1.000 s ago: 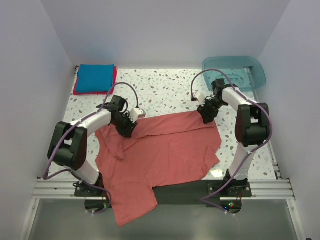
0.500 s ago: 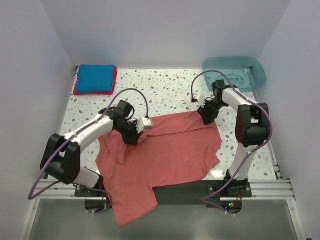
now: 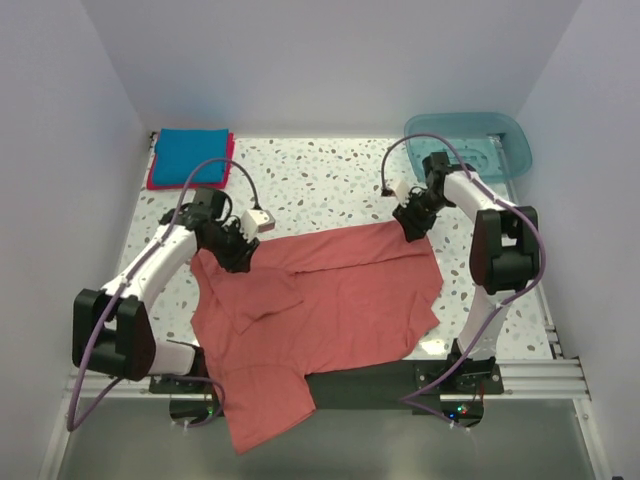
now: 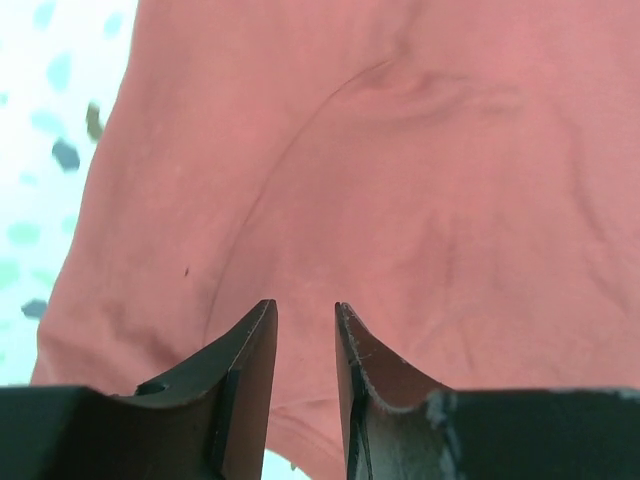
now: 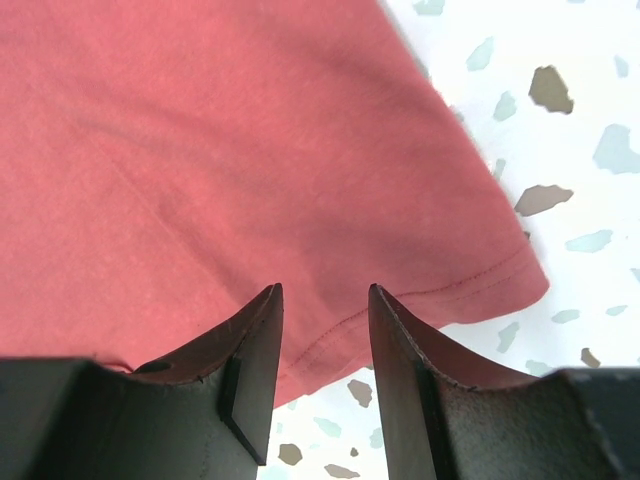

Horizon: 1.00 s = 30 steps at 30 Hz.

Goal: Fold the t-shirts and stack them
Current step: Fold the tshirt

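Observation:
A salmon-red t-shirt lies spread across the table, and its lower part hangs over the near edge. My left gripper hovers over the shirt's far left corner. In the left wrist view the left gripper is open, with only flat cloth beneath the gap. My right gripper is at the far right corner. In the right wrist view it stands open just above the stitched hem. A folded blue t-shirt rests on a crimson-pink one at the back left.
A translucent teal tub sits at the back right corner. Speckled tabletop shows between the stack and the tub. White walls close in the left, right and back sides.
My left gripper went right over the shirt, then drew back left. A folded flap of cloth now lies further in on the shirt's left side. The right arm barely moved.

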Tool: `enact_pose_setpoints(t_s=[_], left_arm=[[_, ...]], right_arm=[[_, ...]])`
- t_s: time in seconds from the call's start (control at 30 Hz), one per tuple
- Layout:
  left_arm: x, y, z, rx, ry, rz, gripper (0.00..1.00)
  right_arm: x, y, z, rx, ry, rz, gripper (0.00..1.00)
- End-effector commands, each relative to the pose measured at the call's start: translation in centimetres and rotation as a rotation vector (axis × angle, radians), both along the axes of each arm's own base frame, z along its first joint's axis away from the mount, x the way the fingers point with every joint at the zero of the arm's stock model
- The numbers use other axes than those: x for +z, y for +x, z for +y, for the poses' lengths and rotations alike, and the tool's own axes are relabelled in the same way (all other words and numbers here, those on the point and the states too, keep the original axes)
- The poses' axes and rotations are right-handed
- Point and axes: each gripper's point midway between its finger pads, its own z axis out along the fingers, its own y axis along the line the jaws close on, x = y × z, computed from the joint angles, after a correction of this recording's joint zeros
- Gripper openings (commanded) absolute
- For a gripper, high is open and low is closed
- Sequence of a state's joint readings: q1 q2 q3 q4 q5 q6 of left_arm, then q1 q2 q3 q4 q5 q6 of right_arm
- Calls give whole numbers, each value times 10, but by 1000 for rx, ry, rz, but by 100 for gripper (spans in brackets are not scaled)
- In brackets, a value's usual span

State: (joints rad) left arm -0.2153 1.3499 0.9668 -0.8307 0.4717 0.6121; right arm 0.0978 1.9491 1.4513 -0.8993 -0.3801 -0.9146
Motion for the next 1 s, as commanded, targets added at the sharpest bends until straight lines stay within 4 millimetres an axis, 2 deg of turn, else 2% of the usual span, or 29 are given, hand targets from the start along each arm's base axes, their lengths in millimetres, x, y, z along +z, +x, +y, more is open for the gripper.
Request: enact_pose_setpoints(t_s=[0.0,0.1,0.27,0.33,0.37,0.4,0.43,0.47,0.5,0.53,0.57,0.6,0.63,0.67,0.7,0.73,0.77,0.8,0.83,0.87,0.9,0.93,0.97], left_arm=[[-28,16,36,159,146,54,34],[-48,20,59,243,223,114,33],[-69,38,75,281,317,137,32],[-84,48,80,287,340,165,31],[-82,63,80,291,342,141,30],[-93,70,82,292,358,162,29],[-95,80,83,297,358,155,28],[-88,105,83,316,339,117,27],[-100,114,82,316,331,143,27],[-102,127,82,319,327,136,27],[-89,158,81,331,312,73,27],[-103,169,83,335,315,93,27],[-103,181,83,337,308,85,27],[-99,210,83,347,296,43,27],[-96,220,82,348,287,39,28],[-75,248,80,359,260,-28,29],[-77,255,78,358,250,-24,30],[-68,260,77,357,240,-31,33],[-50,272,73,347,216,-75,35],[-34,273,67,326,177,-98,37],[-22,273,64,317,157,-117,39],[-19,264,60,302,140,-109,40],[6,258,52,275,88,-146,41]], right_arm=[[22,13,3,-13,-33,-74,43],[9,9,-3,-5,-93,-60,43],[-10,14,-20,-49,-191,-73,43],[-20,23,-30,-76,-250,-82,44],[-23,27,-33,-90,-268,-87,44],[-29,37,-39,-108,-304,-116,44],[-31,45,-41,-130,-314,-141,44],[-32,54,-41,-135,-323,-170,44],[-35,68,-41,-146,-320,-209,44],[-40,84,-44,-176,-345,-222,44],[-45,92,-43,-190,-344,-220,44],[-47,102,-43,-206,-347,-226,44],[-46,122,-42,-238,-347,-254,44],[-42,134,-40,-251,-335,-283,46],[-29,151,-37,-267,-320,-332,47],[-26,158,-33,-286,-297,-344,48],[-17,164,-29,-290,-272,-358,50],[0,168,-25,-293,-251,-364,51],[8,165,-22,-304,-232,-353,51],[31,161,-14,-291,-170,-359,52],[37,148,-12,-293,-156,-329,53],[45,138,-9,-286,-128,-313,53],[75,127,-5,-277,-87,-338,54]])
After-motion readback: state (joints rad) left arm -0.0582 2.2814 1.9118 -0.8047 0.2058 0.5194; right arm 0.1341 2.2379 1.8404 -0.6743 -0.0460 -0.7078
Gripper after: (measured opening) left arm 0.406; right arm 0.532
